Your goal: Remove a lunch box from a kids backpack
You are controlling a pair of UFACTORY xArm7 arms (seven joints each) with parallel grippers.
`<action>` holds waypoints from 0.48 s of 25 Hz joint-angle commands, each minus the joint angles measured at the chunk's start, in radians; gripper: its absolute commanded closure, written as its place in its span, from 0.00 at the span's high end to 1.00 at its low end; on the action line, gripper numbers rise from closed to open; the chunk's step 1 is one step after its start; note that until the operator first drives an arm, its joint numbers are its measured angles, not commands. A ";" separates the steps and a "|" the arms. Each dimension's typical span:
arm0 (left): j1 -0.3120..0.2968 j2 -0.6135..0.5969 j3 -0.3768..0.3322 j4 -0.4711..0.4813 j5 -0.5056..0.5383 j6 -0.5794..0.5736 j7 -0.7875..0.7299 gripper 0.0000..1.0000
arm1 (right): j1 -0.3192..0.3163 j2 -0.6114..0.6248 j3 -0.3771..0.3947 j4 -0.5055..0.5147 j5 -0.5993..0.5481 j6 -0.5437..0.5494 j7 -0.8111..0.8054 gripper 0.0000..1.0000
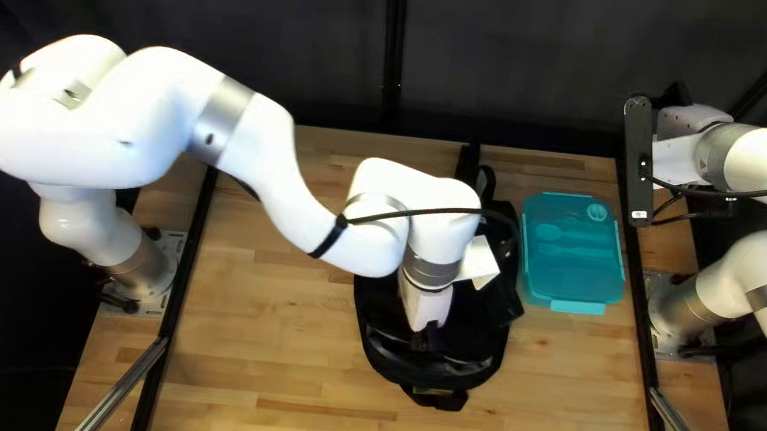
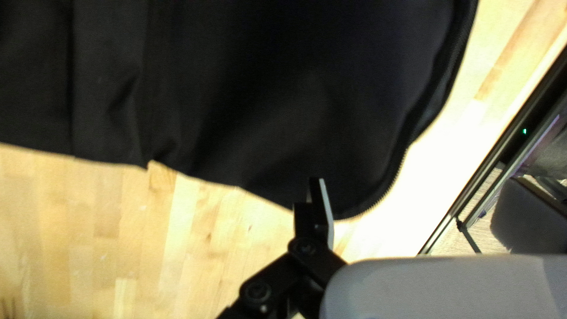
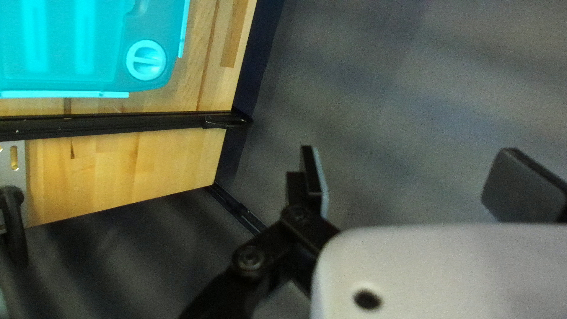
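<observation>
"What's at the left?"
"The left arm [image 1: 251, 141], reaching over the surface [image 1: 287, 369]; its pincer [image 1: 427, 336] points down at the black backpack [image 1: 388, 338]."

"Spread or closed?"
"The top left view hides that. The left wrist view shows the fingers spread wide, gripping nothing. It also gives me the teeth of a zipper [image 2: 407, 150] along the cloth's curved edge, which I can't make out from above."

"And the lunch box?"
"Outside the backpack, just to its right in the top left view: a teal lunch box [image 1: 574, 254] lying flat on the surface. Seen whole there, cut off in the right wrist view, though that one brings out the raised bar across its round dial [image 3: 146, 60]."

"Farther right?"
"The right pincer [image 1: 678, 101], up beyond the box. Its own view has the fingers spread with nothing between them, and the dark curtain lies ahead."

"Any writing?"
"There's a small pale label [image 1: 639, 215] on the black bar [image 1: 640, 154] at the right arm's wrist. Its print is too small to tell."
</observation>
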 commanded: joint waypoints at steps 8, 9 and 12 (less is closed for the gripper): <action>0.058 -0.361 0.063 -0.111 -0.012 0.285 0.050 1.00 | 0.000 0.000 0.000 0.000 0.000 0.000 0.000 1.00; 0.060 -0.376 0.067 -0.113 -0.009 0.298 0.051 1.00 | 0.000 0.000 0.000 0.000 0.000 0.000 0.000 1.00; 0.066 -0.438 0.081 -0.143 0.002 0.326 0.064 1.00 | 0.000 0.000 0.000 0.000 0.000 0.000 0.000 1.00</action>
